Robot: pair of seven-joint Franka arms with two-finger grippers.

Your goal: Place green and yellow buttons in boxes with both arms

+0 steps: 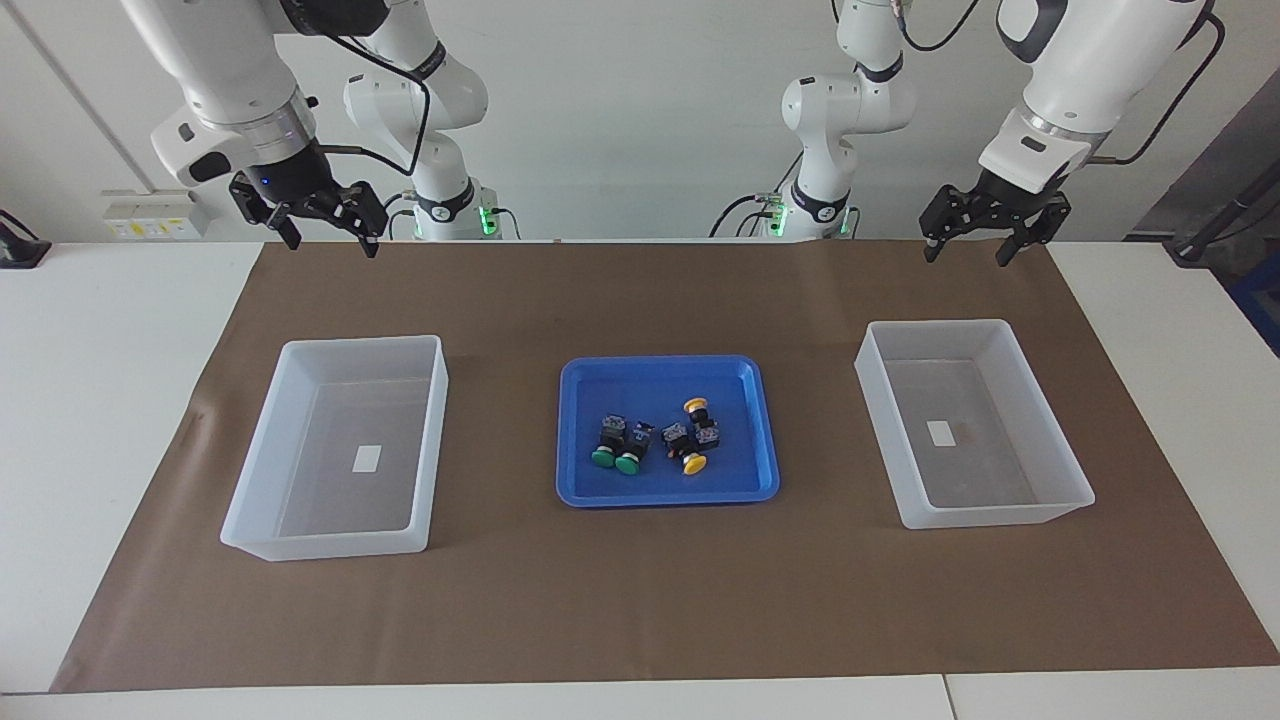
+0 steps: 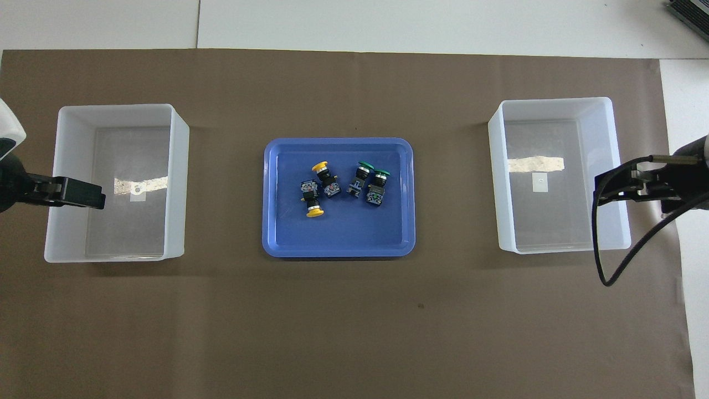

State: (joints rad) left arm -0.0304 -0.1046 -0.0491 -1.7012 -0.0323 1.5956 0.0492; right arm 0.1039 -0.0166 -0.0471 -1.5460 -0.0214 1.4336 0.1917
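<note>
Buttons point(image 1: 655, 441) in tray point(image 1: 600, 490), fingers point(image 1: 1003, 255) apart.

One camera sits high across the table, facing the robots from some distance. The other hangs above the robots' end, looking steeply down and forward. Both share the brown paper mat point(image 1: 640, 600) point(image 2: 354, 310) and the shallow blue plastic tray point(image 1: 580, 480) point(image 2: 338, 246).

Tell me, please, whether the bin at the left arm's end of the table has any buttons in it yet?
Empty. The bin shows only its white label; all four buttons lie in the blue tray.
</note>
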